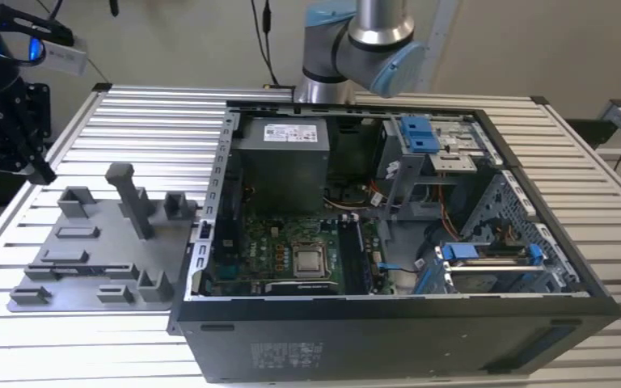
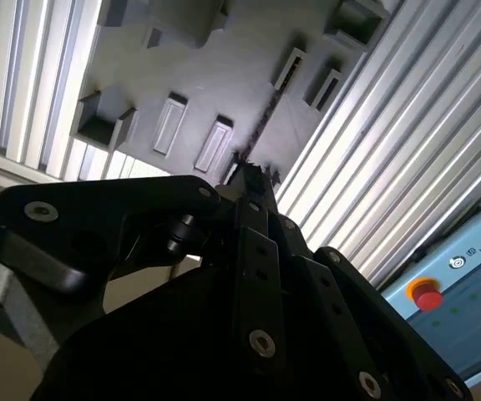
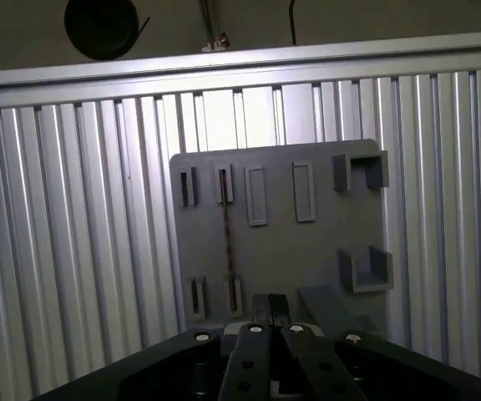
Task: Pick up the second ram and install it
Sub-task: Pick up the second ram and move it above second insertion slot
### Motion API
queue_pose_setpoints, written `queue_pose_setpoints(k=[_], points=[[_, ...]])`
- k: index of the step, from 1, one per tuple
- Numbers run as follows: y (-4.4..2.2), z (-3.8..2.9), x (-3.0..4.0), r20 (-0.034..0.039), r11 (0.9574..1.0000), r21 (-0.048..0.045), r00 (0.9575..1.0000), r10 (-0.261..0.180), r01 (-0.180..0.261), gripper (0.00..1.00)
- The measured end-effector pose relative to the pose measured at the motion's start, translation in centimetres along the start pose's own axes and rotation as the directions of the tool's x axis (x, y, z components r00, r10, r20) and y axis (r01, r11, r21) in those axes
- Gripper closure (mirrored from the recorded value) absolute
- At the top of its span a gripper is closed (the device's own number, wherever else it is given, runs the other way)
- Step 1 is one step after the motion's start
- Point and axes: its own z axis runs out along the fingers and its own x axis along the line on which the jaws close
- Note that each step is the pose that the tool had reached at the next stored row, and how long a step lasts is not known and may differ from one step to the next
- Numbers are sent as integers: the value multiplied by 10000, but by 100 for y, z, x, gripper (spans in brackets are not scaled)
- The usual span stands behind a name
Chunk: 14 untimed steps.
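Slatted table [image 1: 127, 113] bears grey fixture [image 3: 282, 242] holding second ram [image 3: 226, 234], beside computer case [image 1: 397, 339].

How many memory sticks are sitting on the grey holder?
1. The memory stick stands on its edge in the grey holder. More could be hidden inside the computer.

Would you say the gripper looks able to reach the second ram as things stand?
Probably yes: the second ram stands on edge in the grey fixture with nothing over it, and the gripper hangs above, apart from it.
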Motion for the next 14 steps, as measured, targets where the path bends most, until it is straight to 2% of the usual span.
queue_pose_setpoints(k=[5,7,8,10,14], points=[[0,0,0,-1,10000,0,10000,-4,4,88],[0,0,0,0,10000,-1,10000,-5,5,76],[0,0,0,0,10000,-1,10000,-6,6,76],[0,0,0,0,10000,0,10000,-7,7,64],[0,0,0,0,10000,0,10000,-11,11,64]])
